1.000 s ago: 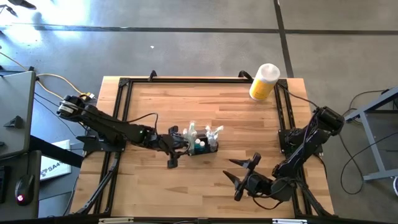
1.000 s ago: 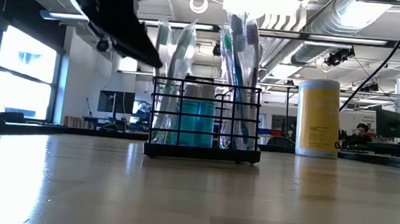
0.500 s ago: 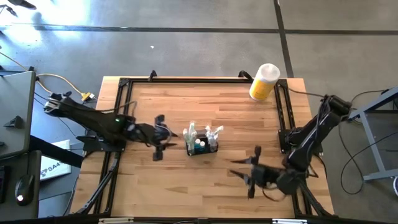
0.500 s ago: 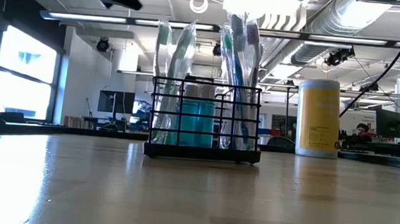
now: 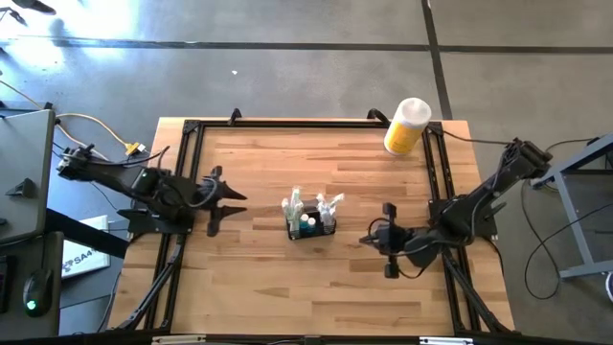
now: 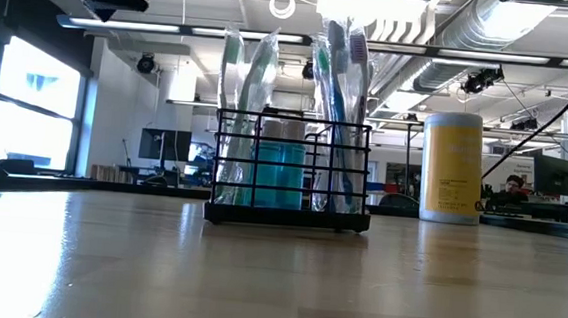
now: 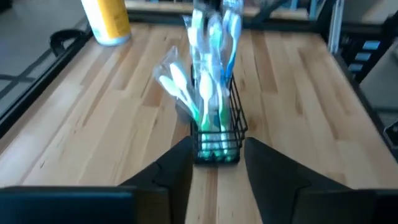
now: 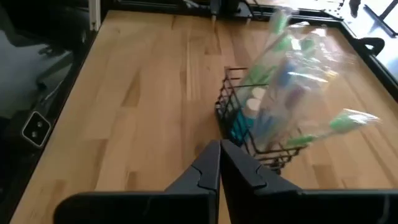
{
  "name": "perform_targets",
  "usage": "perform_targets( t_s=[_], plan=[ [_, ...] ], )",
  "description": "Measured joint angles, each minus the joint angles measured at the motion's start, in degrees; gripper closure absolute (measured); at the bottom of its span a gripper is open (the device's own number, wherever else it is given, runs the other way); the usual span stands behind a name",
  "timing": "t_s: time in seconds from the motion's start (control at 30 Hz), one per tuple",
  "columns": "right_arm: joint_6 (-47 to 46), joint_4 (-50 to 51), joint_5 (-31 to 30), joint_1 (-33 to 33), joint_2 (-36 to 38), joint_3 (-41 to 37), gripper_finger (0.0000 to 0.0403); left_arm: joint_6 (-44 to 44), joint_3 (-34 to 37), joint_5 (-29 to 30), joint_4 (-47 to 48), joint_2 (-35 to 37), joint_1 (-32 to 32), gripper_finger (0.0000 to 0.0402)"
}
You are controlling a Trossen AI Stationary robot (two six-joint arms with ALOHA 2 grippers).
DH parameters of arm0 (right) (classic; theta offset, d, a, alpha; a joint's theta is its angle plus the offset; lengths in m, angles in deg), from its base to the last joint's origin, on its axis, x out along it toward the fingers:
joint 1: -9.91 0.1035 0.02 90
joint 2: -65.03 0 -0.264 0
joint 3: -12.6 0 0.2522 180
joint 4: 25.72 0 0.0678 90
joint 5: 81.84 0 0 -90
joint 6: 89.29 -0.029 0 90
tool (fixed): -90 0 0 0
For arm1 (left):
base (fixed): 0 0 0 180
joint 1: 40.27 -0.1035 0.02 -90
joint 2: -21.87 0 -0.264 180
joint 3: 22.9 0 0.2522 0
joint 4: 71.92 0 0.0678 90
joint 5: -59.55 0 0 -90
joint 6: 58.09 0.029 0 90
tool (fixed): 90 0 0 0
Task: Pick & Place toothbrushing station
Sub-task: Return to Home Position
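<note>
The left hand point(image 5: 230, 198) is hovering over the left side of the desk point(image 5: 268, 287), just inside the black metal frame rail point(image 5: 182, 192). Its two dark fingers point(image 7: 168, 177) are standing apart and pointing toward the caddy, with nothing between them. The desk top is showing pale wooden planks with lengthwise grain, laid side by side inside the black frame.

Near the middle of the desk the toothbrushing station point(image 5: 311, 226), a small box-shaped caddy of thin black wire mesh, is standing upright on its flat base. Neither hand is touching it. It is holding several toothbrushes point(image 6: 332, 112) sealed in clear, crinkled plastic sleeves. Their heads are rising above the rim and leaning outward, and green, blue and white parts are showing through the plastic. A teal container point(image 6: 281, 174) is sitting low inside the mesh.

The right hand point(image 5: 369, 240) is hanging over the right part of the desk, to the right of the caddy and apart from it. Its fingers point(image 8: 208, 168) are pressing together and gripping nothing.

At the far right corner a yellow cylinder point(image 5: 406, 127) with a white lid is standing upright. Its label is carrying print too small to read. In the low view, a person point(image 6: 513, 187) is sitting in the room beyond the desk's right end.
</note>
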Motion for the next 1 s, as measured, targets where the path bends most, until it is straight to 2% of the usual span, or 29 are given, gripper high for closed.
perform_targets(
  t_s=[0.17, 0.3, 0.47, 0.7, 0.87, 1.0],
  plan=[
    [-0.16, 0.71, -0.54, 0.0, 6.79, -4.22, 0.04, -0.06, 7.99, 0.86, -7.2, 8.22, 0.0, 0.033],
    [1.0, -6.24, -1.11, -0.24, 14.55, -12.81, 0.04, -0.04, 12.63, 4.06, -10.0, 12.53, 0.0, 0.0392],
    [5.79, -22.85, 0.53, -3.18, 25.52, -27.03, 0.04, 2.18, 15.22, 7.53, -11.16, 14.03, 0.0, 0.0389],
    [9.12, -39.46, 9.54, -11.18, 39.48, -43.8, 0.04, 3.26, 18.54, 11.74, -10.97, 14.73, 0.02, 0.0399],
    [12.23, -48.63, 18.79, -17.02, 46.41, -50.93, 0.0401, 3.21, 21.23, 12.58, -11.6, 17.26, 0.02, 0.0401],
    [11.42, -48.74, 22.11, -20.88, 49.45, -53.79, 0.0401, 3.21, 24.74, 12.58, -15.24, 20.26, 0.02, 0.0401]
  ],
)
